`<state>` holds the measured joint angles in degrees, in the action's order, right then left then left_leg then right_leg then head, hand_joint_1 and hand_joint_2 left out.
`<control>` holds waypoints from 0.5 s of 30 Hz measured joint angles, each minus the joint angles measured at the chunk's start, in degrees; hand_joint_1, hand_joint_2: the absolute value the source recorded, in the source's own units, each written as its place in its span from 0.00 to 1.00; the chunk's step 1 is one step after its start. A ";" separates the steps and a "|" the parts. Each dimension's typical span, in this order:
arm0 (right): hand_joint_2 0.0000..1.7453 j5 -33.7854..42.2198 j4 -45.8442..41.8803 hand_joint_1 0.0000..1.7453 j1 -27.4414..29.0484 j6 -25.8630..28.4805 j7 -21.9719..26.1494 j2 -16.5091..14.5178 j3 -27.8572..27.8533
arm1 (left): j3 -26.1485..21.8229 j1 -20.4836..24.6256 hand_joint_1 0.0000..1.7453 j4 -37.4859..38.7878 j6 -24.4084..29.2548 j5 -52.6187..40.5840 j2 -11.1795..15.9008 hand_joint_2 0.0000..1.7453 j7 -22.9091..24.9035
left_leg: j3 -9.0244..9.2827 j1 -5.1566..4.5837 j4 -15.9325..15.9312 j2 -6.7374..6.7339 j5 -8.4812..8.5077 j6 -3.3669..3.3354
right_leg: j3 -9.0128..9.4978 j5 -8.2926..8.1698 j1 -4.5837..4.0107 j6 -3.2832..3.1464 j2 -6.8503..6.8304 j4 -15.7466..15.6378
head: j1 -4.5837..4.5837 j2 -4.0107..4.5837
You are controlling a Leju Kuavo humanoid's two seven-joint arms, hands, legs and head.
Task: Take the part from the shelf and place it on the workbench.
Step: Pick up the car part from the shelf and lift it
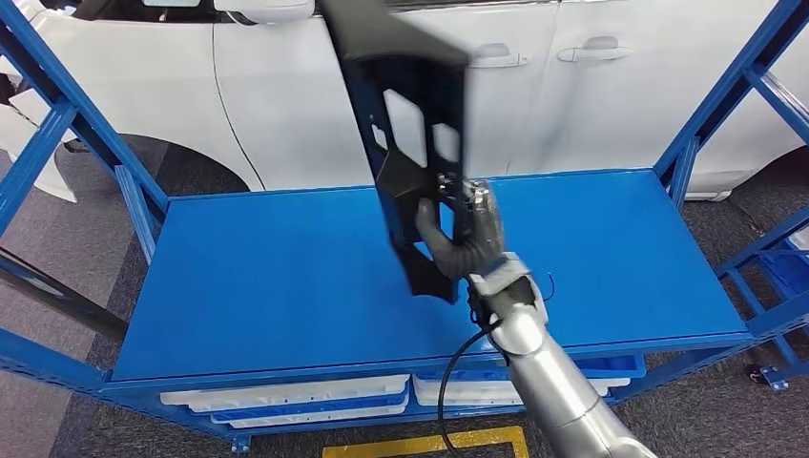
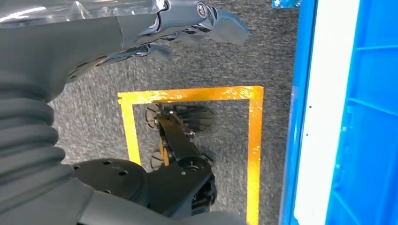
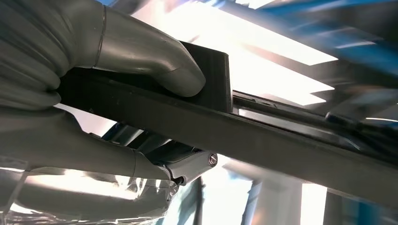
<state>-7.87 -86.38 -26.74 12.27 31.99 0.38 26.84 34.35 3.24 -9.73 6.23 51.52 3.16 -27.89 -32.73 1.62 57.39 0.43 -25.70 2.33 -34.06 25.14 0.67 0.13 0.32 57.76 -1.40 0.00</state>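
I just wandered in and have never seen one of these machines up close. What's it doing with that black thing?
The robot's right hand grips a long black part with cut-out openings, holding it up on end, tilted, above the blue workbench. The part is not set down yet. In the right wrist view the thumb presses on the part's edge. The left hand holds nothing and hangs over the grey floor by a yellow marking. A white car stands behind the bench.
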 joint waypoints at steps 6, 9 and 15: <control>1.00 12.60 -18.80 1.00 5.15 -17.44 4.40 0.32 -3.69 | -0.07 0.15 0.00 0.00 -1.33 1.22 -0.09 1.00 1.87 | 0.01 0.00 -0.03 -0.07 -0.06 -0.04 | -0.01 0.03 -0.01 0.01 0.05 0.00 | 0.00 0.00; 1.00 13.21 -23.89 1.00 6.56 -19.43 4.45 0.36 -4.30 | -0.14 0.26 0.00 0.00 -1.32 1.41 -0.18 1.00 2.79 | 0.01 0.00 -0.03 -0.07 -0.06 -0.06 | 0.00 0.04 -0.01 0.04 0.05 0.00 | 0.00 0.00; 1.00 17.64 -26.59 1.00 6.64 -23.81 4.01 0.45 -5.37 | -0.18 0.40 0.00 0.00 -0.01 2.72 -0.34 1.00 6.12 | 2.49 0.45 -4.61 -0.38 2.21 -2.33 | -0.30 1.72 0.28 1.22 -0.14 1.79 | 0.31 0.00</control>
<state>9.77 -112.97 -20.10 -11.54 36.00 0.84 21.47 34.17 3.63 -9.73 6.22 54.24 2.81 -21.77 -30.24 2.06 52.78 0.05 -23.49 0.00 -34.35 26.86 0.95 1.35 0.18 59.55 -1.09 0.00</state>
